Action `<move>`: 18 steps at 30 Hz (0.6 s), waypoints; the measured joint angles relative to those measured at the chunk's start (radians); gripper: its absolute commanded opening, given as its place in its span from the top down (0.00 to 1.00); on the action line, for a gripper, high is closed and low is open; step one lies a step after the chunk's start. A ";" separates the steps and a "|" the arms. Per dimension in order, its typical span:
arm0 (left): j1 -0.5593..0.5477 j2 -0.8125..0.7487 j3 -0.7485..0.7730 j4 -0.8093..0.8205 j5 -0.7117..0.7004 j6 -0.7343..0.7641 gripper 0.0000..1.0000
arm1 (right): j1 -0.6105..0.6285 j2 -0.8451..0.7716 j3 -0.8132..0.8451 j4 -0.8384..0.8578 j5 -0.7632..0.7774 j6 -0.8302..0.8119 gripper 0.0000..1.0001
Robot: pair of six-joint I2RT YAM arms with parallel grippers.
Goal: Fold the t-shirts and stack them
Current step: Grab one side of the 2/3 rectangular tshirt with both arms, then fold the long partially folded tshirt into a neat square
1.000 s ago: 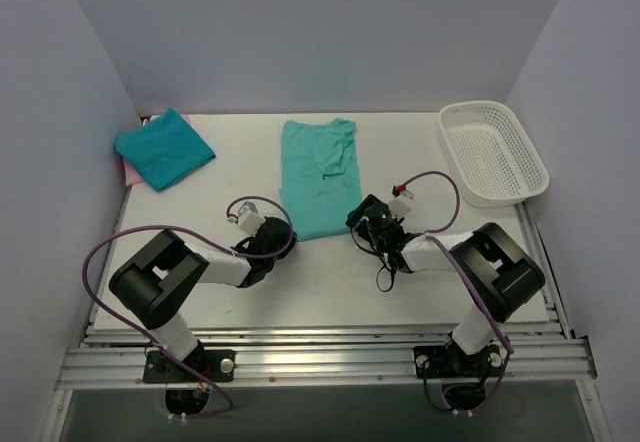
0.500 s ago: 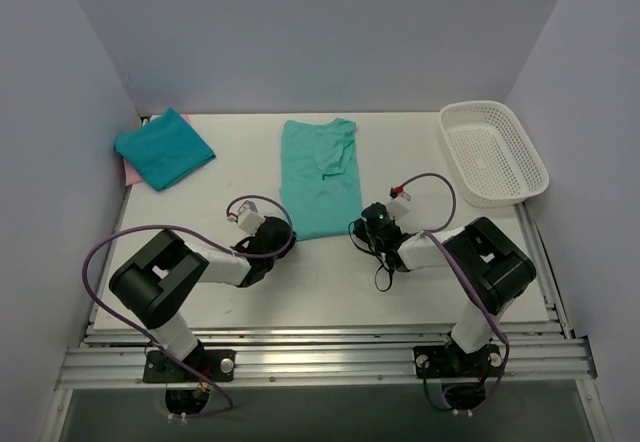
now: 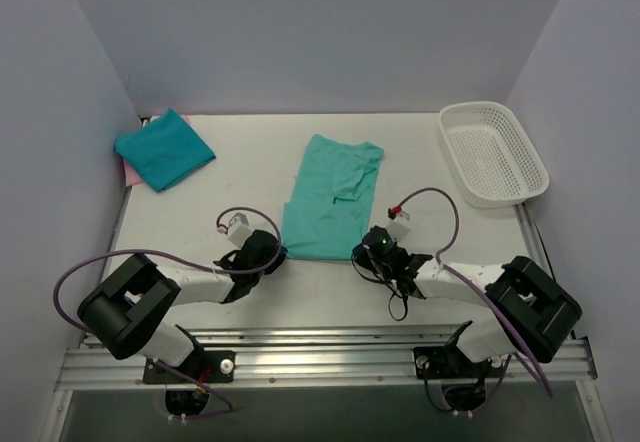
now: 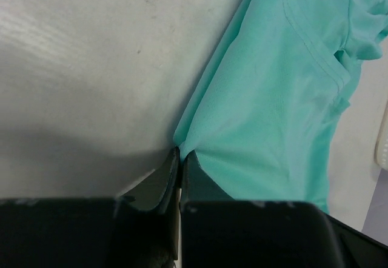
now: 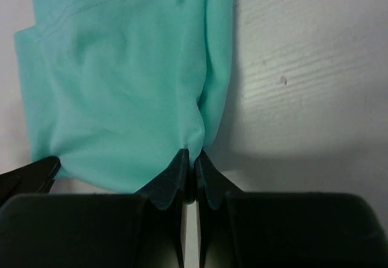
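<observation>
Flat on the table point(image 3: 240, 162): light-teal t-shirt point(image 3: 330, 197), left of the white basket point(image 3: 535, 177) and apart from it; long axis runs near-to-far, the far end leaning toward the basket, with the hem end nearest the arm bases. Left gripper point(image 3: 279, 253) has its fingers pressed together on the hem corner farther from the basket; right gripper point(image 3: 361, 253) pinches the hem corner nearer the basket. Folded darker teal t-shirt point(image 3: 165, 149) sits atop a pink t-shirt point(image 3: 129, 171), well apart from the basket, at the table's opposite side.
</observation>
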 measured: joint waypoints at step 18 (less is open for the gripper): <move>-0.047 -0.336 0.226 -0.433 -0.011 0.224 0.98 | 0.103 -0.257 0.165 -0.391 0.147 0.014 1.00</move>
